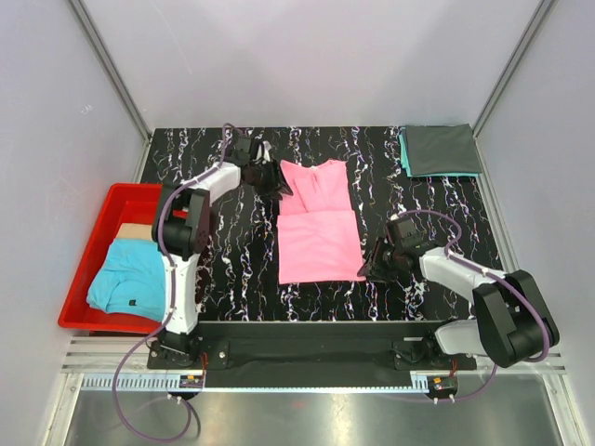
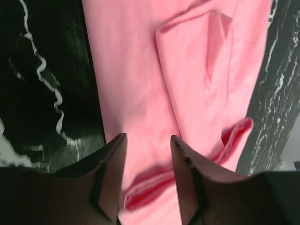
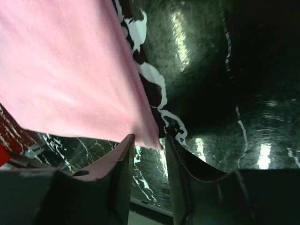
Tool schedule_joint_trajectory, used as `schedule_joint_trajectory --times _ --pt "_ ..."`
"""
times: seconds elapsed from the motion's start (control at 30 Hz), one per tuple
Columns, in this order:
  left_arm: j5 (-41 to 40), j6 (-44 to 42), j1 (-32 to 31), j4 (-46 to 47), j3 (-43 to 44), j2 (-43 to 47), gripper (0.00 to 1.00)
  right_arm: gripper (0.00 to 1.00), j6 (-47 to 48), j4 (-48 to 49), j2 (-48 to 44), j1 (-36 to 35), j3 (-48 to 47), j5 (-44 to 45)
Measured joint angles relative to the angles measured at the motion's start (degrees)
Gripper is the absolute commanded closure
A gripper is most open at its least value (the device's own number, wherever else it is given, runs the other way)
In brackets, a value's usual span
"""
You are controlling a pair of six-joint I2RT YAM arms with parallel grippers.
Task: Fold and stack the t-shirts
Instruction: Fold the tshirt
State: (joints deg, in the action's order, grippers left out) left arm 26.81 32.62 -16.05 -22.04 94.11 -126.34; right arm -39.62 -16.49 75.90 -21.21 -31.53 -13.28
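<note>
A bright pink t-shirt [image 1: 318, 243] lies folded lengthwise in the middle of the table, collar end at the back. My left gripper [image 1: 277, 186] hovers at its back left edge. In the left wrist view this gripper [image 2: 148, 140] is open, with the pink cloth [image 2: 140, 70] and its collar folds lying under the gap. My right gripper [image 1: 372, 268] sits at the shirt's near right corner. It [image 3: 149, 140] is open too, and the pink corner [image 3: 152, 137] lies loose between the tips. A dark grey t-shirt [image 1: 441, 149] lies folded on a teal one [image 1: 405, 156] at the back right.
A red plastic bin [image 1: 85, 269] stands on the table's left side and holds a light blue t-shirt [image 1: 130, 275] with a small dark mark, plus some tan cloth [image 1: 136, 231] behind it. The black marbled tabletop [image 1: 223, 269] shows around the pink shirt.
</note>
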Motion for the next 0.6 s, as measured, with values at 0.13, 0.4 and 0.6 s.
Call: schedule_joint_trajectory --times 0.13,0.4,0.6 --pt "0.1 -1.4 0.8 -4.2 -0.1 5.2 0.49 0.60 -0.5 -0.4 0.7 0.0 -0.1 -2.6" --pt "-4.5 -2.8 -1.5 -5.3 -24.2 29.4 0.46 0.60 -2.3 -2.1 -0.1 0.0 0.4 -3.1" --pt "-6.2 -0.3 -9.1 -4.5 -48.3 44.4 0.43 0.61 -2.7 -2.2 0.0 0.0 0.4 -2.8"
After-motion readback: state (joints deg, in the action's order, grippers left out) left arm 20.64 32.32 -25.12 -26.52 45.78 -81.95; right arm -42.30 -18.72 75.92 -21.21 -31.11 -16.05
